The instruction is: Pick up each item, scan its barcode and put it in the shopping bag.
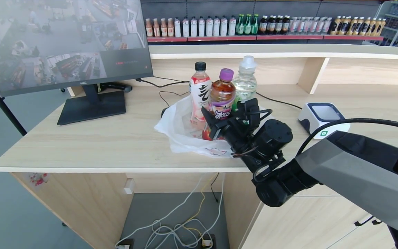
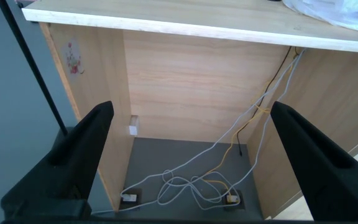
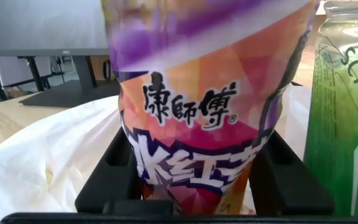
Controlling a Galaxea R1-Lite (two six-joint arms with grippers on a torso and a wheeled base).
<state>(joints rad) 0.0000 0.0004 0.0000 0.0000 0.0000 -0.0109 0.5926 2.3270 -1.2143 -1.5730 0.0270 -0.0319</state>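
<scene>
My right gripper [image 1: 226, 113] is shut on a purple-capped tea bottle [image 1: 222, 93], held upright with its base inside the white shopping bag [image 1: 178, 128] on the counter. In the right wrist view the tea bottle [image 3: 210, 124] sits between the two black fingers [image 3: 114, 174], over the bag [image 3: 48, 168]. A pink bottle [image 1: 200, 91] with a black cap stands in the bag to its left. A clear white-capped bottle [image 1: 245, 83] with a green label [image 3: 347, 112] stands right behind. My left gripper [image 2: 191, 155] hangs open out past the counter's front edge [image 2: 166, 22], higher than its top, holding nothing.
The white barcode scanner [image 1: 320, 119] sits on the counter to the right of the bag. A monitor [image 1: 64, 41] on a black stand occupies the left. Loose cables [image 2: 197, 186] lie on the floor under the counter. A raised ledge [image 1: 288, 52] runs along the back.
</scene>
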